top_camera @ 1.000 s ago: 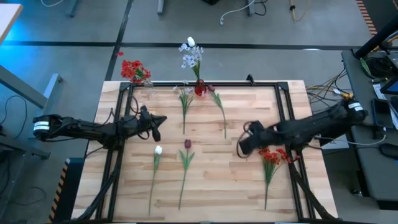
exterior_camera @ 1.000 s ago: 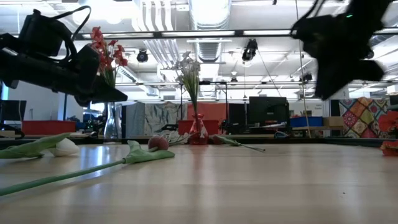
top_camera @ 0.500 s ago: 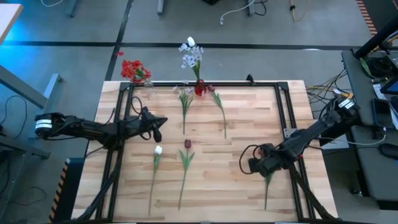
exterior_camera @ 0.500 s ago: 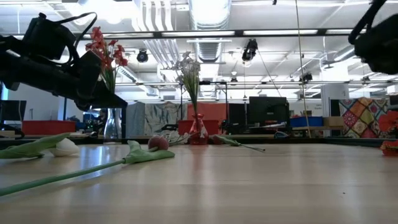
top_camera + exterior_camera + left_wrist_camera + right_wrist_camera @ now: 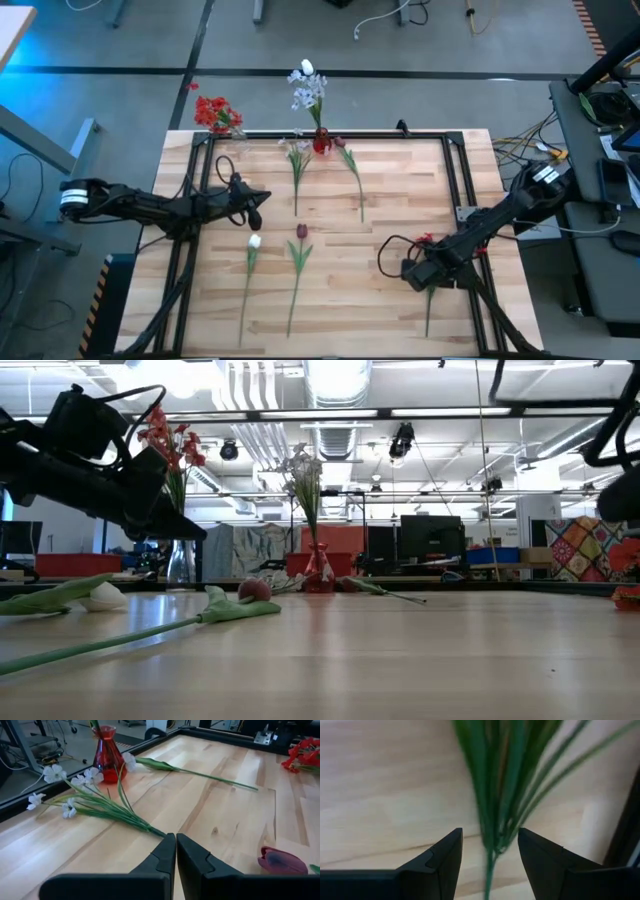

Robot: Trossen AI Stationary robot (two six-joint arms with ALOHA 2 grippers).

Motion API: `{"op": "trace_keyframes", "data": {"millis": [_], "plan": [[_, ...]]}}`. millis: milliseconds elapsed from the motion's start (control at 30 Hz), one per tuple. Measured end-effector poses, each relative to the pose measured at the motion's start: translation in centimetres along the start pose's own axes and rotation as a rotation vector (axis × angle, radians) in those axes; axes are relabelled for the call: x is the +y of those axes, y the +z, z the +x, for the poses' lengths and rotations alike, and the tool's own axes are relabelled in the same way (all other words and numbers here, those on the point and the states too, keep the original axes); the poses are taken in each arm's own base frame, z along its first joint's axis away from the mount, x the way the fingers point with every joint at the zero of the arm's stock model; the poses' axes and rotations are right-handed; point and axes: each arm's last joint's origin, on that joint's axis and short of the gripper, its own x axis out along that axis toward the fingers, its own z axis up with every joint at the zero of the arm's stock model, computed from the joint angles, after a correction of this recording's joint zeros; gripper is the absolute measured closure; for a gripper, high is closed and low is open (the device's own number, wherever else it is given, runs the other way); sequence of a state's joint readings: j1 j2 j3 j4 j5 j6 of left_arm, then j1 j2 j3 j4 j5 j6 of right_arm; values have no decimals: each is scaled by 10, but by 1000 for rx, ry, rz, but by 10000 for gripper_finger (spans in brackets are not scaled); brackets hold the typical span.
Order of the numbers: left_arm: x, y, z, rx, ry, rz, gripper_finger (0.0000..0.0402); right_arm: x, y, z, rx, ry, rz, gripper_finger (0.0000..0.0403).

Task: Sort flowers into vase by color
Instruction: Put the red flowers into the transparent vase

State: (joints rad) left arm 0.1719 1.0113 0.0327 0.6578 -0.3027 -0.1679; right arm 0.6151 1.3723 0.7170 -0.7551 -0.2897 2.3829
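The red-cluster flower lies flat on the table at the right, its stem (image 5: 430, 305) pointing to the near edge and its head (image 5: 424, 240) partly under my right arm. My right gripper (image 5: 417, 272) points down over it, open. In the right wrist view the green stems (image 5: 495, 795) run between the two fingers (image 5: 442, 862), which do not touch them. My left gripper (image 5: 175, 851) is shut and empty, hovering at the table's left (image 5: 258, 196). A clear vase with red flowers (image 5: 216, 114) and a red vase (image 5: 321, 141) with white and pale-blue sprays stand at the far edge.
Lying flat on the wood are a white spray (image 5: 297, 165), a bud flower (image 5: 352, 170), a white bud (image 5: 252, 250) and a dark red tulip (image 5: 300, 238). A black frame (image 5: 460, 170) borders the table. Bare wood lies between the tulip and my right gripper.
My right gripper has swung from beside the red flower head toward the table's near edge and down, tipping to point down over the stem. The flower has not moved.
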Motion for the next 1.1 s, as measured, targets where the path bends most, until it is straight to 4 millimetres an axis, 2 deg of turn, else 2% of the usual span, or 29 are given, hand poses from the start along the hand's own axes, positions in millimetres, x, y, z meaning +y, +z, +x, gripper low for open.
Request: {"op": "trace_keyframes", "data": {"millis": [300, 433, 567, 733, 867, 1100], "plan": [[0, -2, 0, 10, 2, -11, 402, -3, 9, 11, -7, -41, 36, 227], [0, -2, 0, 10, 2, -21, 402, -3, 12, 18, 11, -21, 28, 258], [0, -2, 0, 10, 2, -31, 402, -3, 12, 16, 2, 13, -5, 313], [1, -3, 0, 10, 3, -33, 402, -2, 10, 3, -110, 40, -73, 382], [1, -4, -1, 3, 3, -62, 402, 8, 6, -12, -215, 171, -158, 382], [-3, 8, -2, -95, -115, -126, 402, 34, 10, -58, -502, 464, -416, 383]]}}
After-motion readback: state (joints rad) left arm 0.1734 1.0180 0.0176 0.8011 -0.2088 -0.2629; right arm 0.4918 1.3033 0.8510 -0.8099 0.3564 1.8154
